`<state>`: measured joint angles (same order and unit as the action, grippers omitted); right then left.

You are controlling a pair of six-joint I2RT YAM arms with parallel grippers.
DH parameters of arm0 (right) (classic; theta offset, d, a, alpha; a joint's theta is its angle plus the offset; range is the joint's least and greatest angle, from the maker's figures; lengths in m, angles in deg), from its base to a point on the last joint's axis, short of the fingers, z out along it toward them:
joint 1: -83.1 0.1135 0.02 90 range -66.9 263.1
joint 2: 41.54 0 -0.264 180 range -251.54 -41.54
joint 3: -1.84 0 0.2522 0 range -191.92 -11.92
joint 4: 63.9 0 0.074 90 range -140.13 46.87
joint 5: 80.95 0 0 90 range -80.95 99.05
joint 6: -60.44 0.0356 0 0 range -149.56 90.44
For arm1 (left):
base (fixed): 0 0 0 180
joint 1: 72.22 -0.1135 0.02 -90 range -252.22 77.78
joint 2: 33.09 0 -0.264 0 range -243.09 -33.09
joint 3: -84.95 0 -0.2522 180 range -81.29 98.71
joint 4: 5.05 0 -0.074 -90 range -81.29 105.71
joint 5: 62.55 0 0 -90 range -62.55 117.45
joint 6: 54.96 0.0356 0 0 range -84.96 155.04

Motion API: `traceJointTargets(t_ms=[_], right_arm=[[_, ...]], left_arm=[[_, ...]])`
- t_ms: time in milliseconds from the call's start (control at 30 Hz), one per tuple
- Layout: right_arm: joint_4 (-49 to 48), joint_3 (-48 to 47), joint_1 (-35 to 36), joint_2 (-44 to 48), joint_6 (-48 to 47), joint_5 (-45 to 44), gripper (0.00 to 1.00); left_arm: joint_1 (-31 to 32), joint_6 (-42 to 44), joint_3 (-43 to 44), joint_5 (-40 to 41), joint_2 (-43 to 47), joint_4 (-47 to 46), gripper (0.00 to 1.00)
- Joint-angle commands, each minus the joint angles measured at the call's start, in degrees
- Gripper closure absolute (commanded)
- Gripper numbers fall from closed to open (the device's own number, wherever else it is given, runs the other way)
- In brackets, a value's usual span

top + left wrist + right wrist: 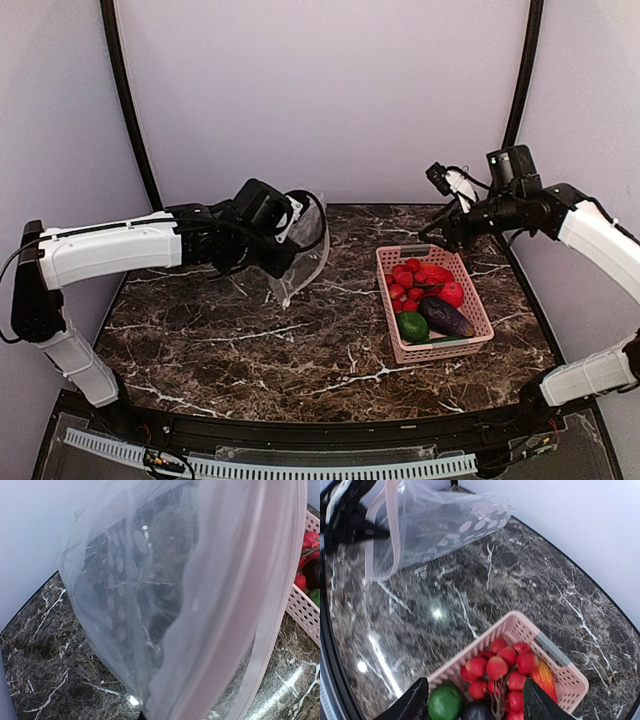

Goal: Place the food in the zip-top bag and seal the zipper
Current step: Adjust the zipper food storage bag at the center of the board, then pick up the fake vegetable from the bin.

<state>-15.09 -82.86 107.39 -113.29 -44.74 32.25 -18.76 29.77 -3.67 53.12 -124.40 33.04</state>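
Note:
My left gripper (284,238) is shut on the zip-top bag (303,250) and holds it up off the table at the back left, mouth toward the basket. The bag fills the left wrist view (150,605) and hides my fingers; its pink zipper (280,605) curves down the right. The right wrist view shows the bag (445,530) and zipper (393,515) too. The food lies in the pink basket (440,350): red pieces (408,280), eggplant (445,315), green piece (412,326), orange-red oval (452,293). My right gripper (477,705) is open and empty above the red pieces (500,667).
The pink basket's rim (485,632) shows in the right wrist view, and its corner (302,610) in the left wrist view. Dark marble table (300,350) with a black raised edge. White walls stand close at the back and sides.

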Motion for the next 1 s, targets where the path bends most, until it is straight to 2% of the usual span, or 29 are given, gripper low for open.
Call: traceJointTargets(t_ms=[0, 133, 267, 500, 967], right_arm=[[8.62, 7.27, -2.81, 5.72, -10.67, -0.87, 0.36], [11.67, 12.45, -4.74, 6.86, -13.0, 0.15, 0.34], [10.41, 17.62, -4.95, 6.72, -14.79, -1.57, 0.33], [6.9, 20.82, -4.96, 2.78, -16.2, -4.78, 0.38], [4.06, 22.76, -4.96, -3.7, -15.43, -8.19, 0.33]], left_arm=[[-0.16, 7.7, 2.25, -11.23, -2.76, -0.35, 0.99], [-0.12, 9.5, 1.95, -15.24, -5.07, -2.21, 0.99], [-0.23, 9.45, 1.95, -16.47, -6.07, -1.97, 0.99], [-0.24, 4.59, -3.39, -21.37, -0.98, -6.16, 0.99], [0.0, 1.21, -5.64, -20.65, 2.71, -6.7, 0.99]])
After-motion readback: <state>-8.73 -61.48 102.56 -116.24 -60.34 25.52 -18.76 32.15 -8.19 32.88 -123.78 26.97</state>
